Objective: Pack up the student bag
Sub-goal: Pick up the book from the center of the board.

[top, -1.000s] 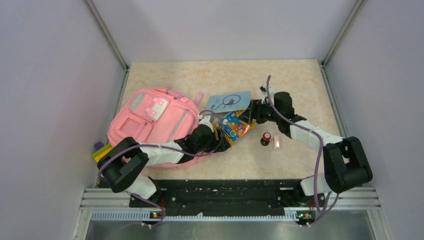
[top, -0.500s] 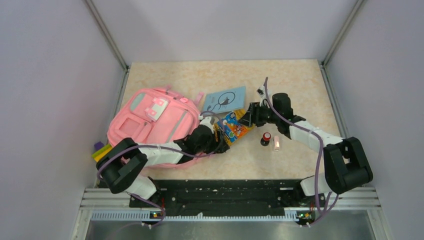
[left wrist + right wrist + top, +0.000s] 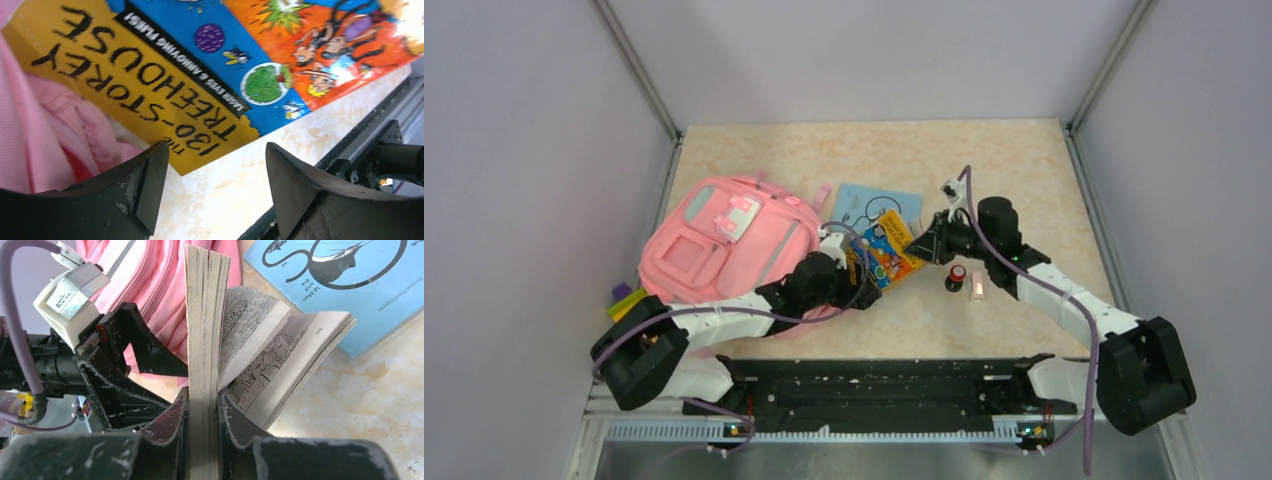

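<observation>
We judge the packing to be in its early part, with most of the loose things out on the desk [image 3: 1024, 170]. The student bag [image 3: 714, 245] lies flat on the left side of the desk, its top end turned toward the middle. We cannot see inside it, so we cannot tell whether anything is already packed. The right gripper [image 3: 202, 405] is clamped on a thick block of pages of a colourful paperback [image 3: 886, 250], while the remaining pages fan loose to one side. The paperback is held on edge just beside the bag's top end. The left gripper [image 3: 214, 150] hangs there too with its jaws wide apart, holding nothing, pink fabric at one finger and the book's cover right in front of it. Left to do, as we read it, is getting this paperback through the opening. Then comes a blue book [image 3: 879, 203] lying flat beyond it, and a small red-capped item [image 3: 957, 275] and a pale block [image 3: 977, 288] standing near the right arm. A purple and yellow thing [image 3: 627, 297] peeks out at the bag's far left edge.
</observation>
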You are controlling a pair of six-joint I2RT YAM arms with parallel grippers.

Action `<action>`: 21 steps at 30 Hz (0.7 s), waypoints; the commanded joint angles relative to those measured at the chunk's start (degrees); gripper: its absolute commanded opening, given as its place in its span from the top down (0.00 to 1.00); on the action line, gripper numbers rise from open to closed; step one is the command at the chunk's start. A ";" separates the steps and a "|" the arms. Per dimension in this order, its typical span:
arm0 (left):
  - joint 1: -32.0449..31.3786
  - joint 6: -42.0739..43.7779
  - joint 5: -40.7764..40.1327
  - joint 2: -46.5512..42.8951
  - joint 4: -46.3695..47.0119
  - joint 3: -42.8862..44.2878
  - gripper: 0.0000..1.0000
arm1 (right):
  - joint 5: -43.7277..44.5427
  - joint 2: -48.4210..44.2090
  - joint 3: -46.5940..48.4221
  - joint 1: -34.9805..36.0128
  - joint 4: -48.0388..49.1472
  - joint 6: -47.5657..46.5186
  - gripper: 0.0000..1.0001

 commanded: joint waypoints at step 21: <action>0.01 25.08 6.17 -26.36 -26.49 15.95 0.09 | -27.08 -14.22 5.54 1.67 -0.83 -6.39 1.00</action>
